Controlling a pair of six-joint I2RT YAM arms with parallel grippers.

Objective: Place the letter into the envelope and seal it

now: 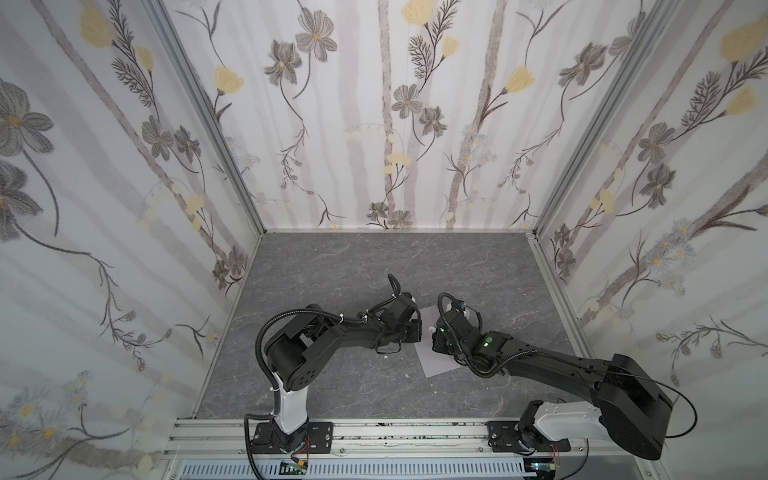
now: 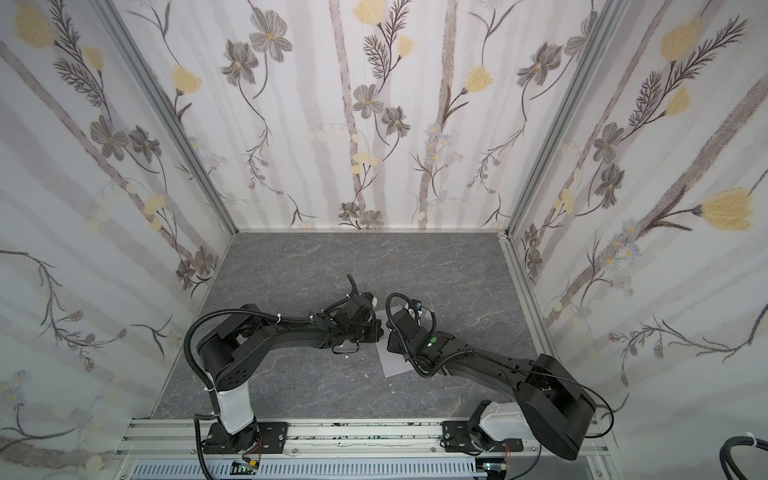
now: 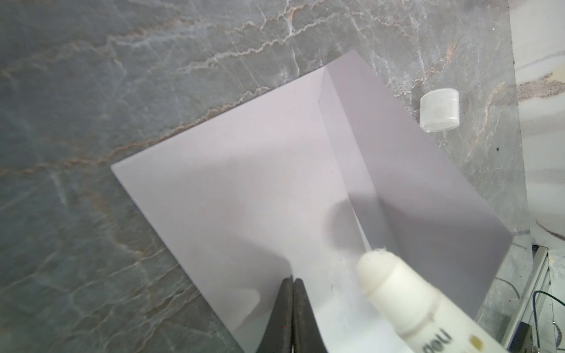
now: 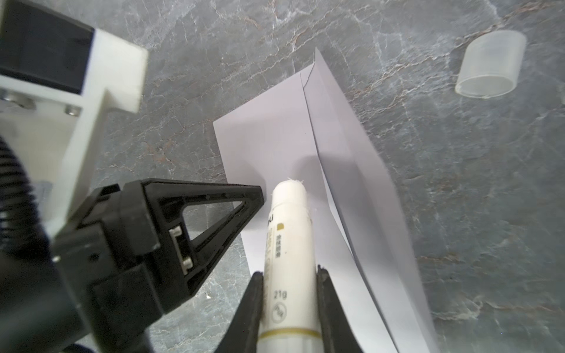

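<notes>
1. Jaws: the left gripper is fully closed with nothing between its fingers, and its tips seem to press down on the envelope. The right gripper is clamped narrowly round a white glue stick.
2. In a top view, with the table as the dial, the envelope lies just off centre toward 4 o'clock. The left arm reaches in from 9 and the right from 4.
3. The flap stands half raised. The bare glue tip hovers above the envelope body, near the fold.
4. The letter is not visible. It may already be inside, but I cannot tell.
5. The clear cap lies on the table beyond the flap, apart from the paper.
6. Risks:
   - Tacky glue could drag the thin paper and buckle it if the left tips hold too lightly.
   - Glue laid on the body near the mouth rather than on the flap could stick the pocket shut or catch the letter.
   - The stick could push the springy flap back or crease it.
7. Writing: the tube reads "21g" above a round mark too small to read. There are small Chinese characters, a gold square and a gold band. Dark letters near the nozzle are cut off.
</notes>
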